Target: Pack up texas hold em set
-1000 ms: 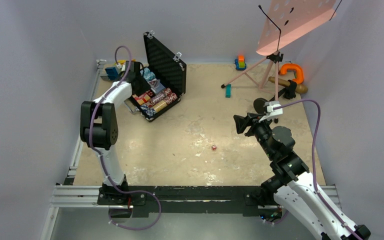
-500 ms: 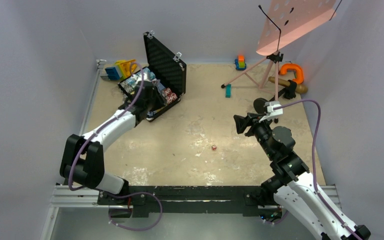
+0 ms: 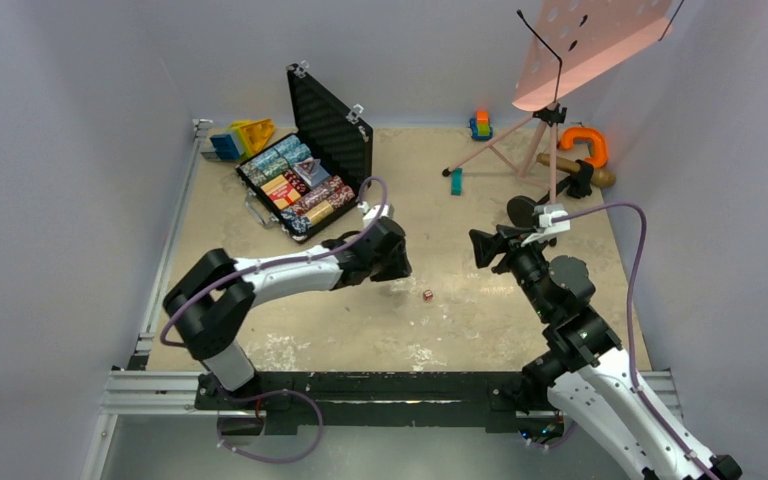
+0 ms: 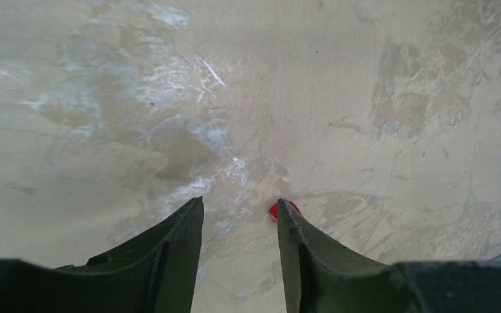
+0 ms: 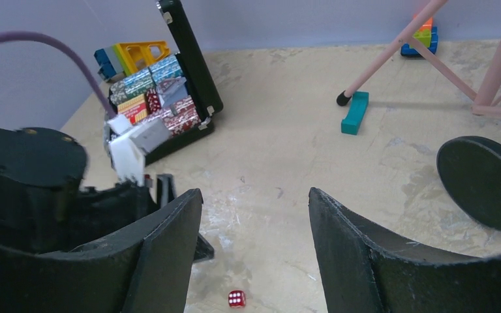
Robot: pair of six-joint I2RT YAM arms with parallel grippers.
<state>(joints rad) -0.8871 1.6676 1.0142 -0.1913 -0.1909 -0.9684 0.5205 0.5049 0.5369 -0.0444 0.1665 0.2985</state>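
While the black briefcase (image 3: 332, 125) sits open at the far left of the table (image 3: 290, 320) with its foam-lined lid upright, its tray holds rows of poker-chip stacks (image 3: 325, 192). Blue-and-white patterned stacks lie toward the far end and red and dark ones toward the near end, with the orange-red card box (image 3: 281, 188) among them. A grey item in the tray is too small to identify. 1 red die (image 3: 427, 295) lies outside the case on bare tabletop near the middle of the table, well apart from the briefcase. The left gripper (image 4: 239, 201) is positioned low over the tabletop just beside this die. Its 2 fingers (image 4: 182, 251) stand apart with only tabletop between them. In the left wrist view the die (image 4: 274, 210) peeks out at the tip of the finger on the right, outside the gap; contact cannot be confirmed. The left gripper grasps nothing. The right gripper (image 5: 254, 192) is held above the table to the right of the die, jaws spread and empty, facing the briefcase. Beside the case, against the far wall, stand blue and yellow toy blocks (image 3: 240, 138). A pink music stand (image 3: 590, 40) occupies the far right corner, with a teal block (image 3: 456, 181) near its feet.
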